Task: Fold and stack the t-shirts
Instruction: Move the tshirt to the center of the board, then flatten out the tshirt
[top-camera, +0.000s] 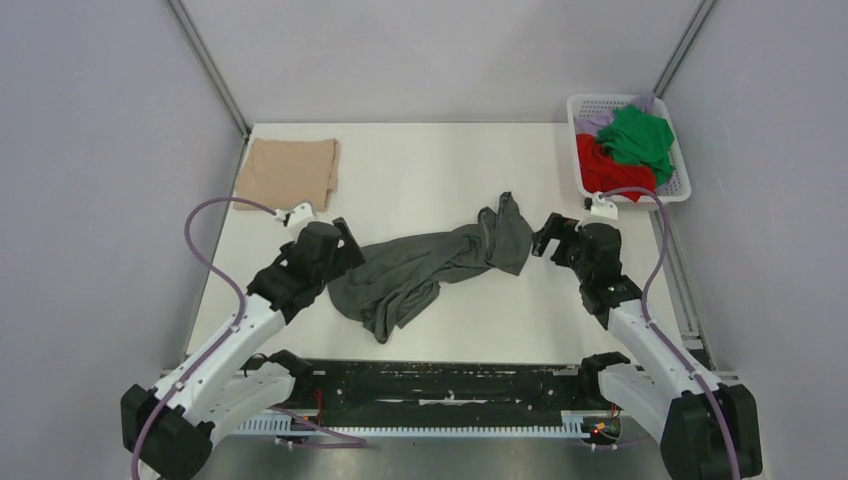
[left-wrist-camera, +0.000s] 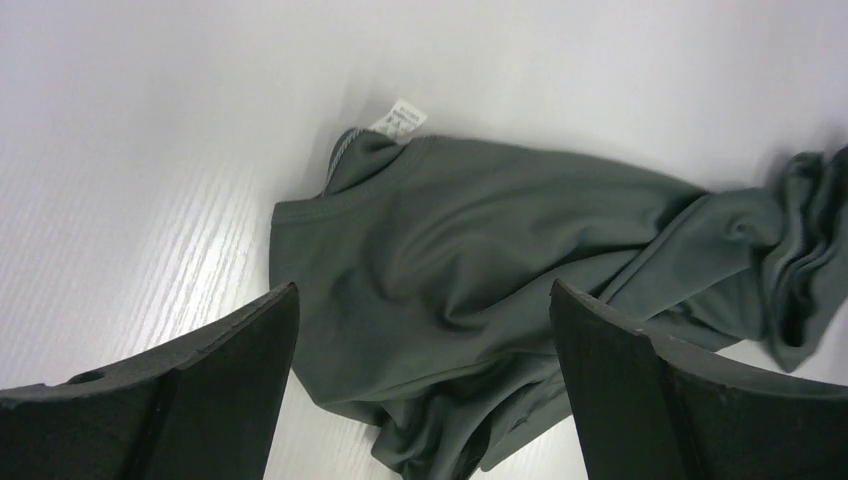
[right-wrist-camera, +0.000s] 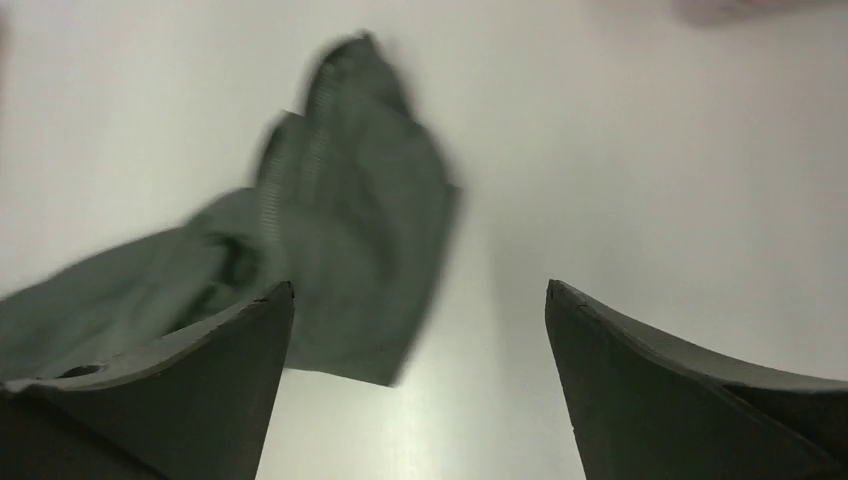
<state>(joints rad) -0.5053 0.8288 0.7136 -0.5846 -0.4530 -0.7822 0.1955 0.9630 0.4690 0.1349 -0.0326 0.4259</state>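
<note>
Top external: you see the grey shirt (top-camera: 430, 265) lying crumpled in a loose diagonal rope across the middle of the table (top-camera: 420, 170), between the two arms.
Left claw (top-camera: 345, 238): wide open and holding nothing. It hangs over the near-left end of the grey shirt.
Right claw (top-camera: 545, 235): wide open and empty, just beside the shirt's far-right end.
Left wrist: the collar (left-wrist-camera: 350, 150) and its white label (left-wrist-camera: 398, 117) lie ahead of the claw. The cloth under the claw is creased and doubled over, not flat.
Right wrist: blurred. A bunched end of the grey shirt fills the left of the view, with bare table on the right.
Tan shirt (top-camera: 290, 172): folded at the far-left corner, well apart from the grey one. Judge it the base of the stack.
Basket (top-camera: 574, 125): at the far-right corner. It holds a red shirt (top-camera: 610, 170) and a green shirt (top-camera: 638, 135), both unfolded.
Step in hand: spreading the grey shirt flat, before any fold, as a judgement.
Next move: it probably calls for you to lower each claw onto its end of the shirt. Pinch one layer at an edge rather than a bunch, then draw the ends apart until the cloth lies flat.
</note>
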